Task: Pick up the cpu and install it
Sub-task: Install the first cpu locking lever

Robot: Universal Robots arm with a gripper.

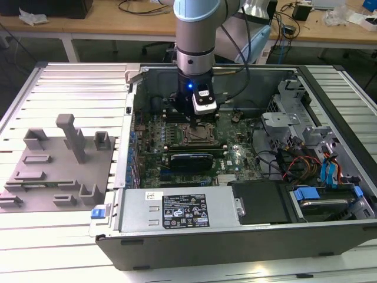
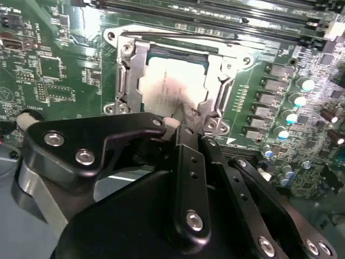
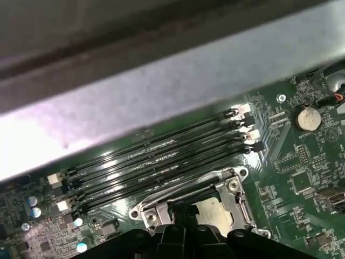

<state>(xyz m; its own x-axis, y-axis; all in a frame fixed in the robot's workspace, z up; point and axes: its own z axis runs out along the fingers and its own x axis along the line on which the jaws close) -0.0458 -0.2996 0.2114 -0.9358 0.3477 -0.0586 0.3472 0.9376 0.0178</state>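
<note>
Lying socketed beneath jaws: cpu (image 2: 171, 89).

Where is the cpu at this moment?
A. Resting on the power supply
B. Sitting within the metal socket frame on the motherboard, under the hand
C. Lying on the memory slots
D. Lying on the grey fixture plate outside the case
B: in the second wrist view the cpu sits inside the socket frame, with the hand just above it.

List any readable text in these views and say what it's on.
None can be read for certain:
On the white label of the grey metal power supply box: print too small to read.
On the pale silver square cpu, lying in the metal-framed socket: faint marks, blurred.
On the green motherboard: white markings, too small to read.
</note>
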